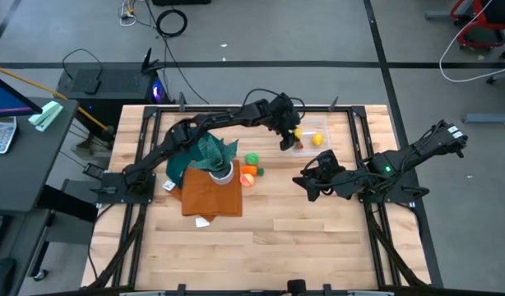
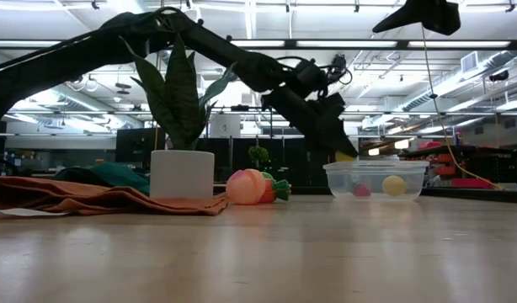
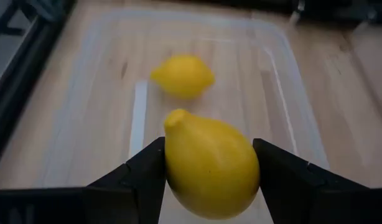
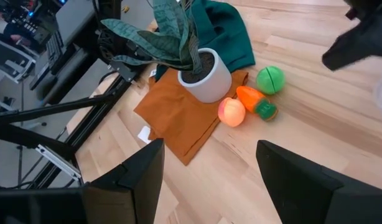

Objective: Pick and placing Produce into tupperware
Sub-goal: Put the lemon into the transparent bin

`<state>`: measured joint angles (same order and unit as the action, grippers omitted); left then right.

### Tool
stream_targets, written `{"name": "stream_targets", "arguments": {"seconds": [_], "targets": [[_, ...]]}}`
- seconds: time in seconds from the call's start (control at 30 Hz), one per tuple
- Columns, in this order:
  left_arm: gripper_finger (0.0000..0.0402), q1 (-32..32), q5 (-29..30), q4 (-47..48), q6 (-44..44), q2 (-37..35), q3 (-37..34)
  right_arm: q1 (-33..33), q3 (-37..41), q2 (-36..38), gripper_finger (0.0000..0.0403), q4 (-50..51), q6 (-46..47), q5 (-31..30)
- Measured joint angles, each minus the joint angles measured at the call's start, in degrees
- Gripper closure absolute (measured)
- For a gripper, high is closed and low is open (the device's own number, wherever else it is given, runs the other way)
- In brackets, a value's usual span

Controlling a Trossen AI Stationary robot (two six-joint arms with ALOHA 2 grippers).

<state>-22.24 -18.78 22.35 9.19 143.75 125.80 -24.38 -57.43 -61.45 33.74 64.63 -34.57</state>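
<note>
Gripping a yellow toy lemon (image 3: pixel 211 163) over the clear plastic tupperware (image 3: pixel 290 93), left gripper (image 3: pixel 209 171) should release next (right gripper (image 4: pixel 209 168) waits open)

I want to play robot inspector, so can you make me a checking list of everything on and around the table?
Surface: wooden table, bare boards at the near side.
Job's things: clear tupperware holds a yellow lemon and a small pink piece. Green ball fruit, carrot and peach lie on the table beside the plant pot.
Clutter: potted plant on an orange cloth, green cloth behind it.
Grippers: left gripper over the tupperware, fingers shut on a second lemon. Right gripper waits open over the table, holding nothing.
Cables: black coil on the floor.
Surroundings: side desk with laptop, workshop room behind.
</note>
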Motion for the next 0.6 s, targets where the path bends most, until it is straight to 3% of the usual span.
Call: {"name": "stream_targets", "arguments": {"seconds": [0.4, 0.6], "targets": [[0.0181, 1.42, 1.37, 0.61, 1.70, 0.67, 0.00, 0.00, 0.00, 0.00, 0.0184, -0.92, -0.14, -0.02], [0.0150, 1.35, 1.56, 0.61, 0.50, 0.67, 0.00, 0.00, 0.00, 0.00, 0.0184, -1.12, -0.14, 0.00]]}}
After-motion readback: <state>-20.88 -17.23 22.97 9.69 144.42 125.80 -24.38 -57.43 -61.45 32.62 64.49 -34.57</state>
